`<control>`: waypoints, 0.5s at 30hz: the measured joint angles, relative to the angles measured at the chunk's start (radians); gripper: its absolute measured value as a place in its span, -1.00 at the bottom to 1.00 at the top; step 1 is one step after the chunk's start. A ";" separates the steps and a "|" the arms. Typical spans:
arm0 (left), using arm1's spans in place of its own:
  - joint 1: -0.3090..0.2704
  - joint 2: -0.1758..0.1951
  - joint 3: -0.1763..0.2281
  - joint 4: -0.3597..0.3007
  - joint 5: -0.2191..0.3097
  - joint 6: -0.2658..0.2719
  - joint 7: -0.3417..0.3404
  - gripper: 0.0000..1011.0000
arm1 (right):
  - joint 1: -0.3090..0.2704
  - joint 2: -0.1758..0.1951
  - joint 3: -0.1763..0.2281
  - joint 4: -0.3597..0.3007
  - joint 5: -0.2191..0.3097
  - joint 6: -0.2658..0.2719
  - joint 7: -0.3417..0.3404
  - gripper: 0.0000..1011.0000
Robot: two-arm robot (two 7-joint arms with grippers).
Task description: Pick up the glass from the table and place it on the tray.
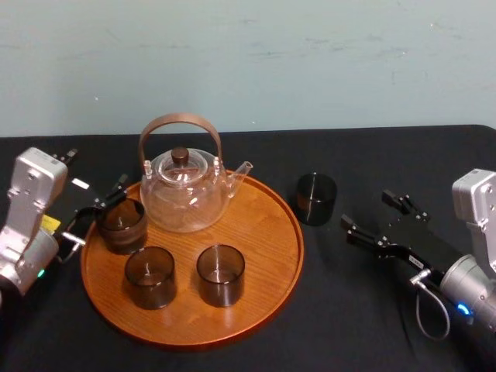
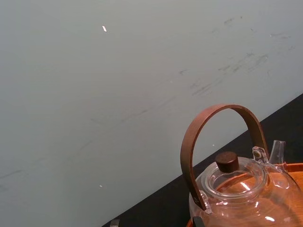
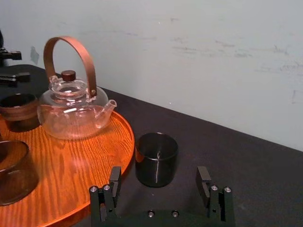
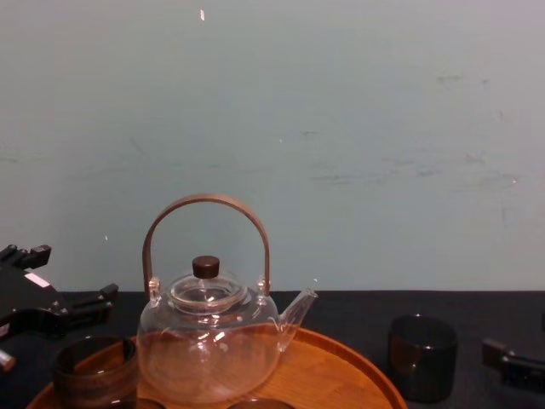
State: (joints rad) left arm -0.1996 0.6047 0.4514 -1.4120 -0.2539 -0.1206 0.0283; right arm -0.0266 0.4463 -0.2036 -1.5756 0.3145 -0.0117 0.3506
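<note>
Lab-style test bench; black-draped table [image 1: 341,329]; bare scuffed wall [image 1: 248,62].

Left arm first: a boxy silver-grey housing [image 1: 32,182] with rounded corners, a white tag [image 1: 80,184] at three o'clock of it and a yellow label [image 1: 50,225] at five o'clock. Lower down, a tiny green light [image 1: 40,273] glows on the rounded grey wrist. The left pincer [image 1: 97,213] is matte black and slim. Over to the right arm: the same silver-grey shell [image 1: 477,200], a blue light [image 1: 463,308] at six o'clock of it, and a thin grey cable [image 1: 431,308] looping out at seven o'clock. The right pincer [image 1: 380,215] is black too, with blocky fingers [image 3: 115,178] and round silver screws [image 3: 93,189] dotting its base.
</note>
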 joint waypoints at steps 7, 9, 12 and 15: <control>0.000 0.000 0.000 0.000 0.000 0.000 0.000 0.98 | 0.050 -0.014 -0.012 0.069 0.000 0.011 0.019 0.98; 0.000 0.000 0.000 0.000 0.000 0.000 0.000 0.98 | 0.063 -0.018 -0.016 0.087 -0.001 0.011 0.023 0.98; 0.000 0.000 0.000 0.000 0.000 0.000 0.000 0.98 | 0.096 -0.025 -0.028 0.124 -0.009 0.011 0.031 0.98; 0.000 0.000 0.000 0.000 0.000 0.000 0.000 0.98 | 0.124 -0.031 -0.041 0.153 -0.016 0.010 0.041 0.98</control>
State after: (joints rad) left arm -0.1995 0.6047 0.4514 -1.4119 -0.2539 -0.1205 0.0283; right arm 0.0972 0.4155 -0.2447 -1.4221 0.2982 -0.0017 0.3912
